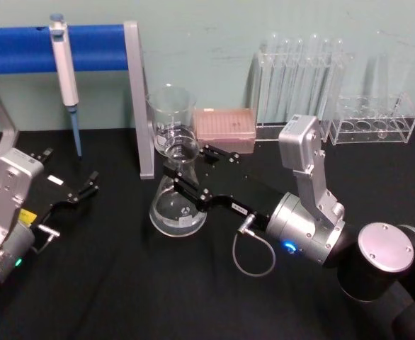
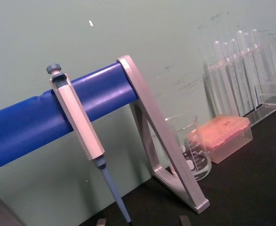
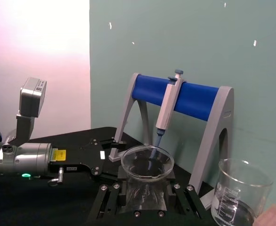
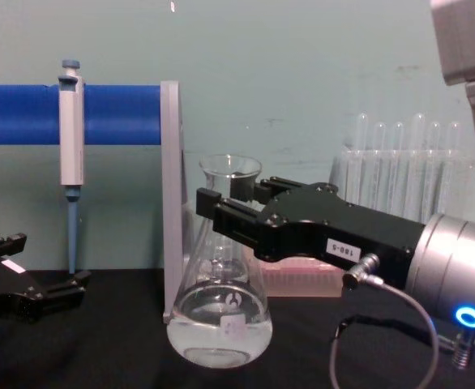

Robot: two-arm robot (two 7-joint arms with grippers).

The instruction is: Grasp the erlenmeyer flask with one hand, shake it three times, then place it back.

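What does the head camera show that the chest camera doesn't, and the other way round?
Head view: a low clear rack at the far right. Chest view: clear liquid pooled in the flask. Both: the right gripper closed on the flask's neck, the pipette hanging on its blue stand, the left gripper open, parked at the left.

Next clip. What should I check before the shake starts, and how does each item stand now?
1. Grip: right tool shut on erlenmeyer flask neck: ok.
2. Flask upright: ok.
3. Spill margin: liquid low, far under the neck: ok.
4. Room to swing: not ok, beaker and stand post close by.
5. Other arm: left tool parked aside, open: ok.
6. Base lifted off table: cannot tell.
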